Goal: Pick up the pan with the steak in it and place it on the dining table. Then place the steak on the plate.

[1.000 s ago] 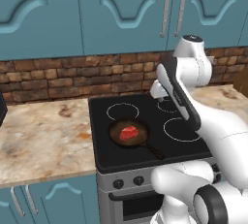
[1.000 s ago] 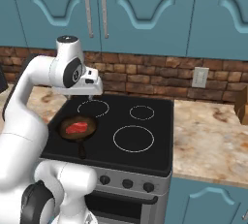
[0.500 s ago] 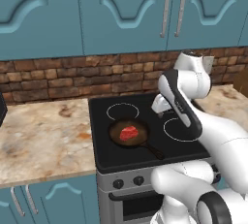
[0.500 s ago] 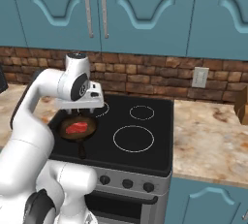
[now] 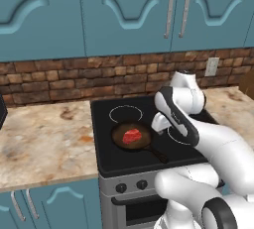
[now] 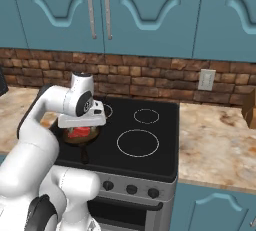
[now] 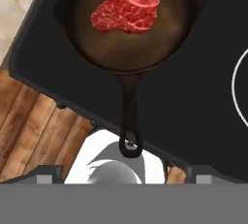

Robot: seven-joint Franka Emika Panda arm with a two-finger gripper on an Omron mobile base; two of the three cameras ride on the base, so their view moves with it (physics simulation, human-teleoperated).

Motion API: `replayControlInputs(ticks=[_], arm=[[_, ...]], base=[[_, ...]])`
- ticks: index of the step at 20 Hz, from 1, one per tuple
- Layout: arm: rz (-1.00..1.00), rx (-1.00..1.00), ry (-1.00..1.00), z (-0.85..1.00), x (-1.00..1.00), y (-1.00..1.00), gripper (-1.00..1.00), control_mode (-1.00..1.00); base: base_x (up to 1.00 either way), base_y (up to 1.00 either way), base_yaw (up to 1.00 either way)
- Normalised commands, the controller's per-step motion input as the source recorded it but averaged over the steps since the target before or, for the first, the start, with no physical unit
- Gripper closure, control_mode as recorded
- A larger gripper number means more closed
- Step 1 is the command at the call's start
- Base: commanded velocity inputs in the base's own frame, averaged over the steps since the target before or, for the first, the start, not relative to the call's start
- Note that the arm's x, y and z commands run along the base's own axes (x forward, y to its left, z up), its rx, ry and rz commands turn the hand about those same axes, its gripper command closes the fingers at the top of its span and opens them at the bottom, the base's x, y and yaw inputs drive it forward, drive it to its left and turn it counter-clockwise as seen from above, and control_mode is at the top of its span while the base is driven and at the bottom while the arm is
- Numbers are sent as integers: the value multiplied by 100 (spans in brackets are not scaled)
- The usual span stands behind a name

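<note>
The black pan [image 5: 130, 139] sits on the front left of the stove, its short handle [image 5: 156, 153] pointing to the front right. The red steak [image 5: 132, 136] lies in the middle of it. My gripper [image 5: 159, 122] hangs just above the pan's right side, over the handle, and touches nothing. In the hand view the steak [image 7: 127, 9] lies in the pan [image 7: 131, 48] at the top, and the handle [image 7: 130, 116] runs down toward my gripper [image 7: 123, 177], which is open. From the right, my hand [image 6: 81, 121] hides part of the pan [image 6: 82, 139]. The dining table and the plate are out of view.
The black cooktop [image 5: 149, 161] has burner rings [image 6: 137, 142] to the right of the pan. Marbled counters [image 5: 39, 134] flank the stove. A brick backsplash and teal wall cabinets [image 5: 124, 15] stand behind. A brown object [image 6: 248, 107] is at the far right.
The hand has come down from above the back of the stove to just over the pan's handle. The pan and steak have not moved. The jaws stay open.
</note>
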Motion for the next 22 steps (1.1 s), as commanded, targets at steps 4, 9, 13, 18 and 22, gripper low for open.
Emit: replayControlInputs(ticks=[4,9,13,18,22], arm=[[6,0,8,-70,-5,21,-100,-100],[6,0,6,-70,-3,13,-100,-100],[5,0,2,-61,0,8,-100,-100],[4,-1,-2,-32,0,4,-100,-100],[2,0,-6,-21,4,1,-100,-100]], base=[[0,0,0],[0,0,0],[0,0,0],[0,0,0],[0,0,0]])
